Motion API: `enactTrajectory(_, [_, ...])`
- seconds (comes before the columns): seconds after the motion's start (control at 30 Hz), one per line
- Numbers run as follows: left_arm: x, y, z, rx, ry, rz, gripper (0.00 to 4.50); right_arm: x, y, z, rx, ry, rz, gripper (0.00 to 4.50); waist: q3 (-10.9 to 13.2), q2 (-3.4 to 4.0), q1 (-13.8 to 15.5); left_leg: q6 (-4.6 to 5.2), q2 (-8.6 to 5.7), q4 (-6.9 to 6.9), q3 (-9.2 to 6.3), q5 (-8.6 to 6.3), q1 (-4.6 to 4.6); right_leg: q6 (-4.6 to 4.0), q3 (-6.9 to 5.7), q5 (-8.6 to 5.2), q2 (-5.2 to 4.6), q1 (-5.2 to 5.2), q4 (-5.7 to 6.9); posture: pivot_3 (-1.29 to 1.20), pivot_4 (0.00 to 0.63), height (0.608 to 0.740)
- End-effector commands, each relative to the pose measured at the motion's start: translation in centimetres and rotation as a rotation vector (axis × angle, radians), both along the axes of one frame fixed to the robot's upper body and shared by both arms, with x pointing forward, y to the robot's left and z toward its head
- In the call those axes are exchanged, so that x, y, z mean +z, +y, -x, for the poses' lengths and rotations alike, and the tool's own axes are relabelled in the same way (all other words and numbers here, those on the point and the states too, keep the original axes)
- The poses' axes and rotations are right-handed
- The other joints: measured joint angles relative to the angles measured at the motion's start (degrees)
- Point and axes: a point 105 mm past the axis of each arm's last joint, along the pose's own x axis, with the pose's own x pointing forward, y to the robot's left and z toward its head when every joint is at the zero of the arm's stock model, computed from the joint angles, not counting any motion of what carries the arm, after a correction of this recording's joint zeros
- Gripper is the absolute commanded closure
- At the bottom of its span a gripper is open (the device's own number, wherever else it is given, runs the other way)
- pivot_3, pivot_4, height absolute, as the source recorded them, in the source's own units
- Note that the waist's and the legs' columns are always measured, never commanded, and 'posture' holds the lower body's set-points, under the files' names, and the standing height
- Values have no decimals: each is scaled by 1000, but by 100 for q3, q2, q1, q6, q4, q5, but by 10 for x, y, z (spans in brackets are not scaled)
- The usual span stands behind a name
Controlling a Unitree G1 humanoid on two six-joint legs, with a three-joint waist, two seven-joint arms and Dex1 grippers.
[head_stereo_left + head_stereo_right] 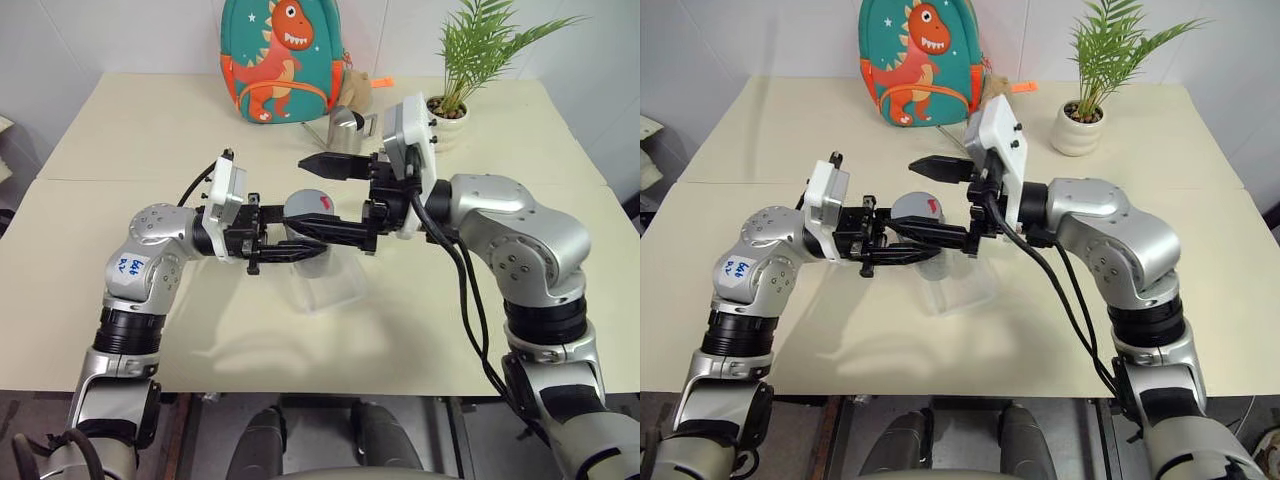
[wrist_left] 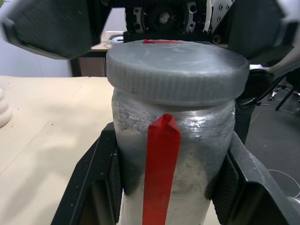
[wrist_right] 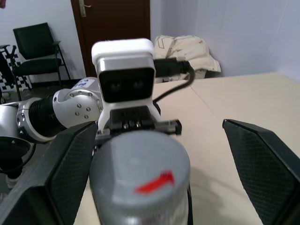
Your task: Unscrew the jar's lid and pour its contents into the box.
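I count two tools of mine: my left tool (image 1: pixel 290 245) left of centre and my right tool (image 1: pixel 315 198) beside it. One jar (image 2: pixel 168 187), wearing one lid (image 1: pixel 308 207). One box (image 1: pixel 330 290) of clear plastic at the middle of the desk (image 1: pixel 130 130). One dinosaur backpack (image 1: pixel 283 60) at top centre, one steel pitcher (image 1: pixel 345 128) just below it, one potted plant (image 1: pixel 460 70) at upper right.
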Motion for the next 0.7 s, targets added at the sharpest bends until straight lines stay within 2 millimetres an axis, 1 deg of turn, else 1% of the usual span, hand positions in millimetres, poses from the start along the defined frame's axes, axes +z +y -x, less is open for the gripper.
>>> enactTrajectory(0.03, [11, -5, 4, -33, -64, 7, 2535, 11, 3, 2, 8, -54, -22, 27, 0, 0, 3, 0, 0, 0, 0, 0, 0, 0, 0, 0, -1, 0, 0, 0, 150, 740])
enactTrajectory(0.27, [10, -6, 4, -35, -63, 6, 2535, 8, 10, 11, 45, -43, -17, 27, 0, 0, 0, 0, -1, 1, 0, 0, 0, 0, 0, 0, -1, 0, 0, 0, 150, 740])
enactTrajectory(0.5, [8, -6, 2, -35, -63, 4, 2535, 4, 13, 17, 44, -37, 5, 27, 0, 0, 1, 0, 0, 1, 0, 0, 0, 0, 0, 0, -1, 0, 1, 0, 150, 740])
enactTrajectory(0.7, [7, -8, 2, -40, -64, 5, 2535, -3, 12, 11, 13, -31, 24, 27, 0, 0, 2, 0, 0, 1, 0, 0, 0, 0, 0, 0, -1, 0, 2, 0, 150, 740])
